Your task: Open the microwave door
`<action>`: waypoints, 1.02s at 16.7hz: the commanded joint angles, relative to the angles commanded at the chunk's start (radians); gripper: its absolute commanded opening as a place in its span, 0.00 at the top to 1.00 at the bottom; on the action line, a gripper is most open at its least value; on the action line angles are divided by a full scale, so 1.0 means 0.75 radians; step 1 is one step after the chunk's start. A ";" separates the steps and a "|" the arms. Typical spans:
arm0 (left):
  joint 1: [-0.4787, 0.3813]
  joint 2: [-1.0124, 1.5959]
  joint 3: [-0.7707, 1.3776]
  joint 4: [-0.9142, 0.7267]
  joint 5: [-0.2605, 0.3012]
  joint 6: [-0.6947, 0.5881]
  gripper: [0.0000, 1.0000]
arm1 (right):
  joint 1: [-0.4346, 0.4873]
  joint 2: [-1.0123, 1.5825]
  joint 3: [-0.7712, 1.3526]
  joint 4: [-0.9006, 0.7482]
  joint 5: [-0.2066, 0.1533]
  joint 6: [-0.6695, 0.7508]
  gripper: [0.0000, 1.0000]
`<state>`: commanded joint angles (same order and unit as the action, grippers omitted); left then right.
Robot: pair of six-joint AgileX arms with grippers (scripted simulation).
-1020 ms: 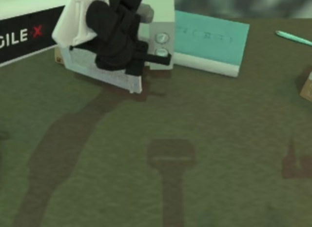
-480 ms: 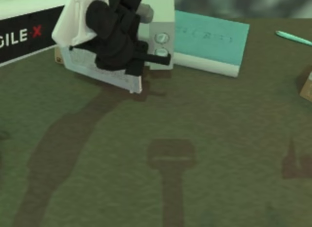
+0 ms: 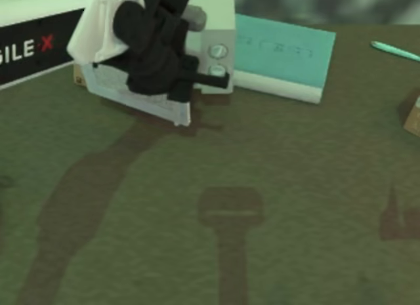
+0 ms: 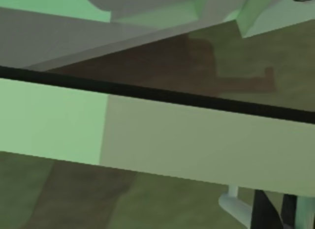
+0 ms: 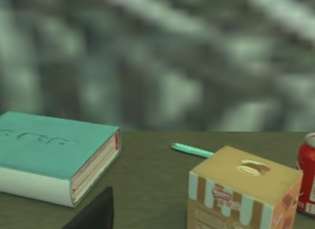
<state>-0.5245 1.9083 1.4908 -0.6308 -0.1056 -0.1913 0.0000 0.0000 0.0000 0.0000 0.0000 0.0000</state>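
1. The microwave (image 3: 213,29) stands at the far edge of the desk (image 3: 262,187), left of centre in the top view, just beside a teal book (image 3: 282,56) on its right; its two knobs (image 3: 217,61) face the near side.
2. The microwave door (image 3: 141,98) is already swung partly out from the front, its free edge angled toward the near side; I judge the opening well begun but not finished, with more swing left to go.
3. The left hand (image 3: 190,79) sits over the door's free edge near the knob panel; whether its fingers are apart or clamped on the handle I cannot tell, since the arm hides them.
4. The left wrist view shows the door's edge as a pale band with a dark line across it; the cavity behind is not clearly visible, so its contents cannot be told.
5. The right arm is out of the top view, parked; its wrist view shows the book, a teal pen (image 5: 192,150), a striped carton (image 5: 243,194) and a red can (image 5: 307,175).
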 joint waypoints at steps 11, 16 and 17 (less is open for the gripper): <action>0.047 -0.098 -0.130 0.042 0.082 0.159 1.00 | 0.000 0.000 0.000 0.000 0.000 0.000 0.00; 0.047 -0.098 -0.130 0.042 0.082 0.159 1.00 | 0.000 0.000 0.000 0.000 0.000 0.000 0.00; 0.047 -0.098 -0.130 0.042 0.082 0.159 1.00 | 0.000 0.000 0.000 0.000 0.000 0.000 0.00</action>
<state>-0.4894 1.8348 1.3933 -0.5996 -0.0441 -0.0720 0.0000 0.0000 0.0000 0.0000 0.0000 0.0000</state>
